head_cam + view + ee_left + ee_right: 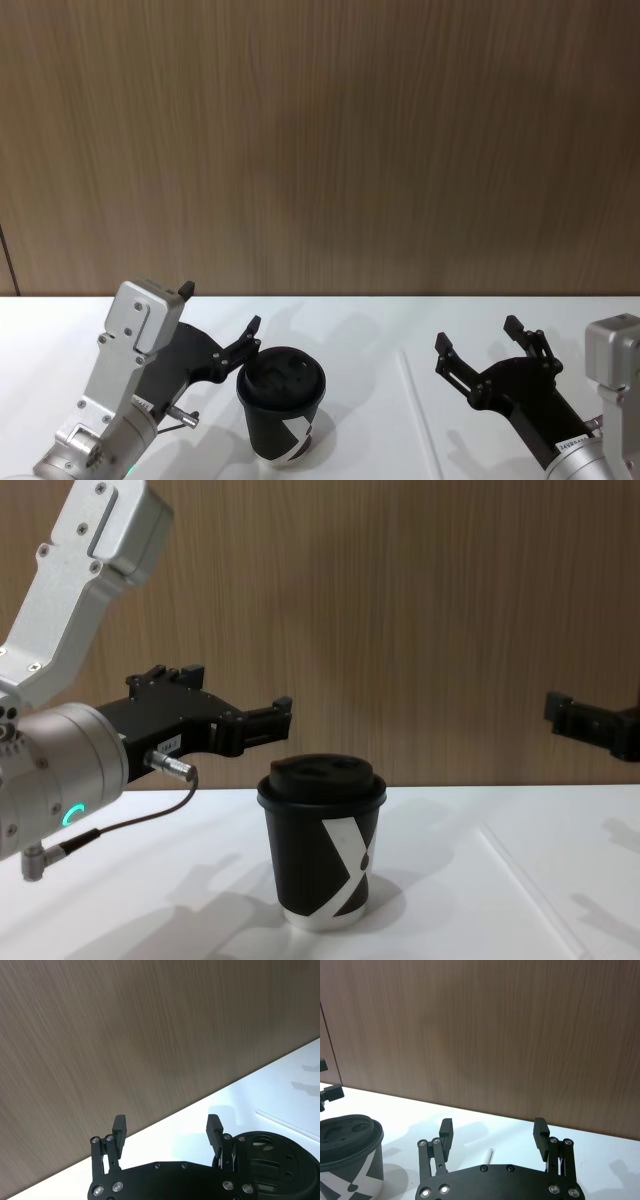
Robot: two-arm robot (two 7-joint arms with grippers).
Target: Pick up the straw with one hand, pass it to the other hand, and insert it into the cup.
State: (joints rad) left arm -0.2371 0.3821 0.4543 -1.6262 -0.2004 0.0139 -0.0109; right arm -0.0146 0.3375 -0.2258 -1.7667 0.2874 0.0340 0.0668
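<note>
Straw [418, 415] lies flat on the desk [350, 330], lower right of frame, between cup [282, 405] and open right tool [477, 334]. Left tool [221, 307] is open near the cup. The straw is likely light, slippery and crushable, so pinch gently mid-length.

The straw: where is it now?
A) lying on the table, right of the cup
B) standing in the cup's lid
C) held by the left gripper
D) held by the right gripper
A: the straw lies flat on the white table beside the cup, and the open right gripper holds nothing.
</note>
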